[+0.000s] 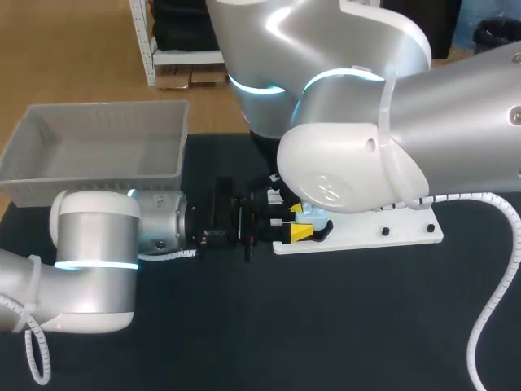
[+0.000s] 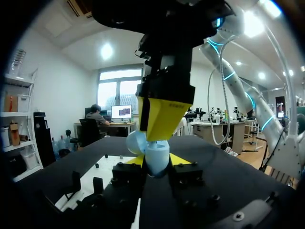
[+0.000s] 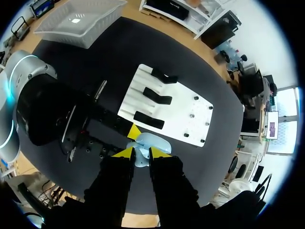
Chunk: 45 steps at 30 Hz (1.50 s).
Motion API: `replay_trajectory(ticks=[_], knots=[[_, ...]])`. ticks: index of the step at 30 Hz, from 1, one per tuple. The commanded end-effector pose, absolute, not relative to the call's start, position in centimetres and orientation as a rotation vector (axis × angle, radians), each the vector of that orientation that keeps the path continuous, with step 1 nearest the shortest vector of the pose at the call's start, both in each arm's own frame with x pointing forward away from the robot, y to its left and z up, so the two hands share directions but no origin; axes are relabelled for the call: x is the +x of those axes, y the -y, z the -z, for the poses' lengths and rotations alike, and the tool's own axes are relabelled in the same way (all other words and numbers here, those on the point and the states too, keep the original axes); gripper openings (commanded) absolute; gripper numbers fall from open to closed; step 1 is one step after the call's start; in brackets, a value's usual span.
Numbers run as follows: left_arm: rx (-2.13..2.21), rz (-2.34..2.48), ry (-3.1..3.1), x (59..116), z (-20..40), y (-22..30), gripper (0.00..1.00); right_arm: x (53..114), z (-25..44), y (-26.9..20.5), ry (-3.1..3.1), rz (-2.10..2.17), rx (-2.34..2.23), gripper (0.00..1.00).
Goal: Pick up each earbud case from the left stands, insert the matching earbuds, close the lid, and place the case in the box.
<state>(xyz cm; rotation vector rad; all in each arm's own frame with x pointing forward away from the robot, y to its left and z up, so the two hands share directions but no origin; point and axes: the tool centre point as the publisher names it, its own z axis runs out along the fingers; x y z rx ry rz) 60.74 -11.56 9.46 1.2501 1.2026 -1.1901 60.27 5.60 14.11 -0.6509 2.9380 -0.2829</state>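
Observation:
In the left wrist view my left gripper [image 2: 157, 162] is shut on the body of a pale blue earbud case [image 2: 158, 153], whose lid [image 2: 135, 142] stands open beside it. My right gripper [image 3: 141, 155] comes straight down onto the case [image 3: 155, 141]. Its fingers [image 2: 164, 114] are closed on a small pale blue piece at the case's mouth, which looks like an earbud. In the head view both grippers meet at the case [image 1: 316, 218], at the left end of the white board [image 1: 391, 232]. My right arm hides most of that spot.
A white basket [image 1: 98, 175] stands at the back left of the black table. The white board [image 3: 186, 109] carries three black stands [image 3: 157, 95] with nothing on them, and a few small black pegs. The table's front and right parts are bare.

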Motion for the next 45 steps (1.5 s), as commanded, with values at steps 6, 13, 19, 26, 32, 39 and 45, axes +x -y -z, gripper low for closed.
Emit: replay_trajectory(ticks=[6, 13, 19, 26, 32, 39, 45], knots=[[1.247, 1.188, -1.201, 60.6, -9.5, 11.5, 0.0, 60.5, -14.3, -5.7, -2.939, 0.275, -0.659, 0.32], [1.247, 1.188, -1.201, 60.6, -9.5, 11.5, 0.0, 60.2, -15.4, -5.5, -2.932, 0.24, -0.643, 0.33], [1.247, 1.188, -1.201, 60.6, -9.5, 11.5, 0.0, 61.7, -17.0, -4.3, -2.967, 0.116, -0.486, 0.45], [1.247, 1.188, -1.201, 60.6, -9.5, 11.5, 0.0, 65.1, -15.9, -2.3, -3.038, 0.056, -0.25, 1.0], [1.247, 1.188, -1.201, 60.6, -9.5, 11.5, 0.0, 66.4, -14.4, -1.6, -3.071, 0.053, -0.202, 1.0], [1.247, 1.188, -1.201, 60.6, -9.5, 11.5, 0.0, 65.7, -12.9, -1.1, -3.111, 0.052, -0.189, 1.0], [1.247, 1.188, -1.201, 60.6, -9.5, 11.5, 0.0, 64.4, -13.7, 0.1, -3.115, 0.073, -0.153, 1.0]])
